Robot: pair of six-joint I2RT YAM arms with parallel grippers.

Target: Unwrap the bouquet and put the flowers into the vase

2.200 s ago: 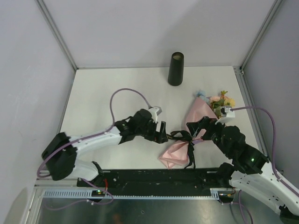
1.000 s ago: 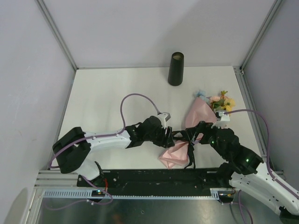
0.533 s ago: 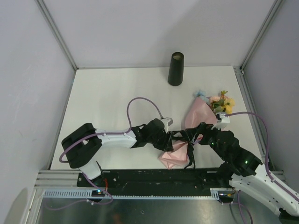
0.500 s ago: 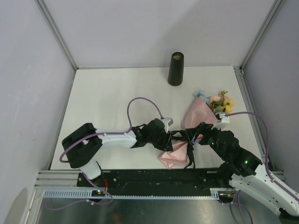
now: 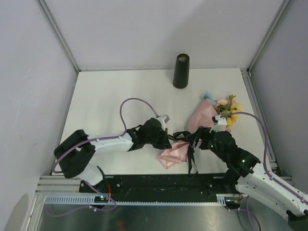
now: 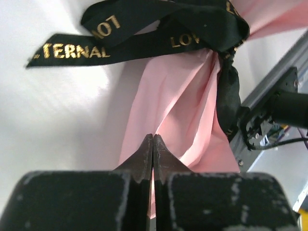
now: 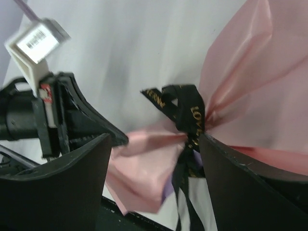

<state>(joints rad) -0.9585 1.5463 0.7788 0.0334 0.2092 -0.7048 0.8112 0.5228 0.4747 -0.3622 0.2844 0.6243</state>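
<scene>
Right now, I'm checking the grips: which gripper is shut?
The left gripper: its jaws are pressed together on the pink paper at its edge. The right gripper stands open, straddling the black ribbon knot.

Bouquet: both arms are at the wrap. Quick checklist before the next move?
1. Left gripper shut: ok, its fingertips meet at the edge of the pink paper.
2. Paper actually pinched between those fingertips: ok, the wrist view shows pink paper in the seam.
3. Right gripper open and lined up: ok, the ribbon knot sits between its fingers.
4. Ribbon undone: not ok, the knot is tied round the wrap.
5. Flowers free of the wrap: not ok, only the heads stick out of the far end.
6. Vase upright and apart from both arms: ok.
</scene>
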